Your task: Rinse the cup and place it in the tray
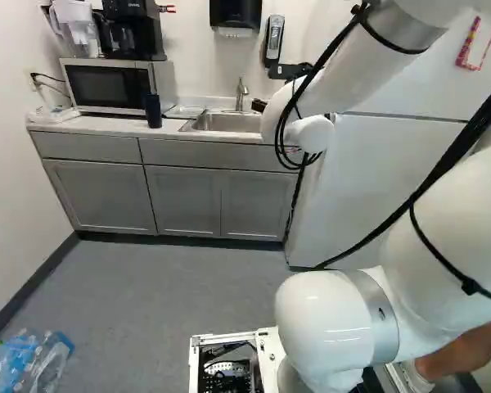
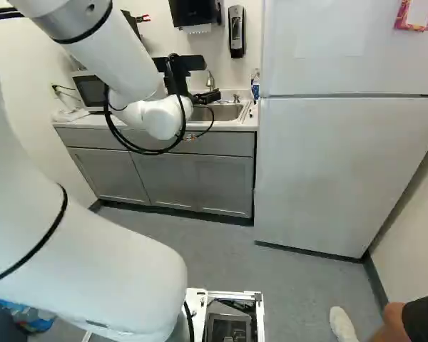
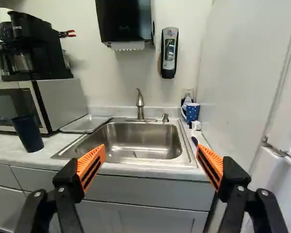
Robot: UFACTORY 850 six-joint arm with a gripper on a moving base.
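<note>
Hand (image 2: 205, 97) spread, ribbed orange pads (image 3: 90, 159), rect. s/s sink (image 3: 157, 138) ahead.

So the white arm (image 2: 93, 263) was bent into a big crook, bulky lower section swinging up from the joint at its foot (image 1: 323, 327). From up top, the forearm (image 1: 356, 65) slanted down and ahead to the rounded wrist (image 1: 315, 135), with black cables (image 2: 146, 152) looping loosely below it. The black two-finger claw (image 2: 205, 96) poked out past that, pretty small in the base views. Wrist cam told the rest: the claw (image 3: 151, 148) was spread really wide, fingers well apart, one each side, orange pads (image 3: 90, 165) angled toward each other across the gap.
</note>
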